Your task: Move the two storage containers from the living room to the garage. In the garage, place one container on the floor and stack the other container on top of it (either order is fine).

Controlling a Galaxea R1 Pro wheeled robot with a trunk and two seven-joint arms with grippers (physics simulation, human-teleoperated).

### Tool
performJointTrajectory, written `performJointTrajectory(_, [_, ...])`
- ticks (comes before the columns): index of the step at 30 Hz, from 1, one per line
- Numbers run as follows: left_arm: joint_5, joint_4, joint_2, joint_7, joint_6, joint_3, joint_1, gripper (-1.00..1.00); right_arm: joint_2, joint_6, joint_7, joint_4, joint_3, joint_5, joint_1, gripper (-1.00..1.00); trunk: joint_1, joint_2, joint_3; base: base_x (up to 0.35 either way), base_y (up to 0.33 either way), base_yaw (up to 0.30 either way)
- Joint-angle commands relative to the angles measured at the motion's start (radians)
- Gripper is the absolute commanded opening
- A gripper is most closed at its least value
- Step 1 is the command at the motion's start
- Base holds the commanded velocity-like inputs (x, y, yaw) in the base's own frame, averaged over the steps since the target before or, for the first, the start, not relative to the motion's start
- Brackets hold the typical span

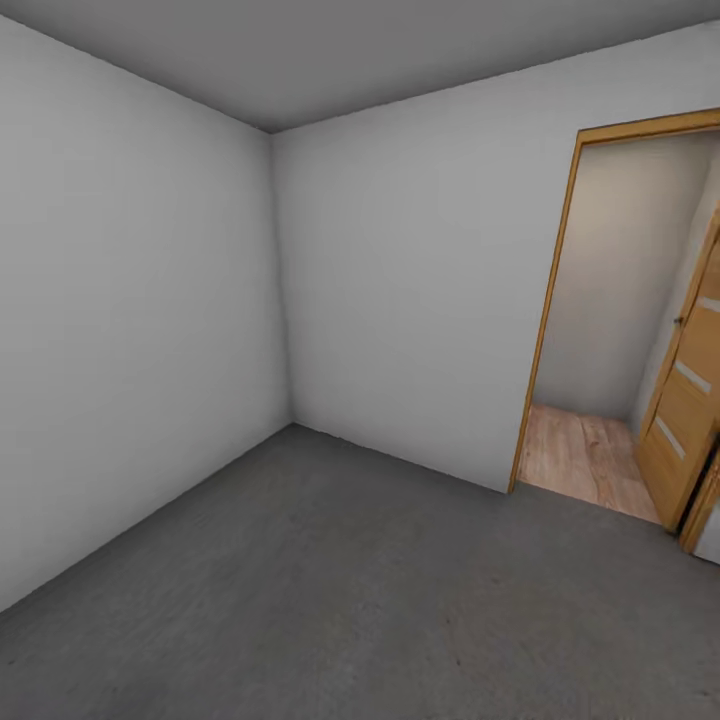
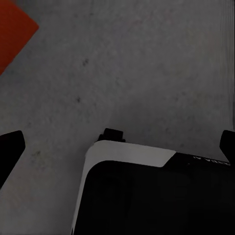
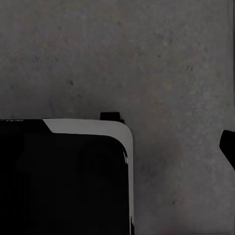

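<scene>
The garage (image 1: 140, 250) stands bare: grey walls, concrete floor (image 1: 330, 590), open doorway (image 1: 600, 330) onto wood planks. A red-orange container corner (image 2: 12, 36) lies on that floor beyond the left gripper (image 2: 120, 147), whose jaws gape empty; the right's state I cannot tell. It looks light, stiff, thin-walled; pinch a rim.

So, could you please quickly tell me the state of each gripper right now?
Left gripper: open, holding nothing, over the grey floor.
Right gripper: cannot be told; one fingertip shows.
</scene>
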Motion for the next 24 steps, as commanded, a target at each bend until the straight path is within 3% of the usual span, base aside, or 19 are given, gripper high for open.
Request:
performJointTrajectory(1, [0.005, 0.0, -0.004, 0.002, -0.003, 0.0, 0.0, 1.0, 0.0, -0.005, 0.003, 0.003, 0.009, -0.01, -0.001, 1.0, 0.0, -0.001, -0.001, 0.0, 0.0, -0.285])
performJointTrajectory(24, [0.01, 0.002, -0.007, 0.006, -0.003, 0.001, 0.0, 1.0, 0.0, -0.002, 0.004, 0.003, 0.011, -0.006, -0.001, 1.0, 0.0, -0.001, -0.001, 0.0, 0.0, -0.286])
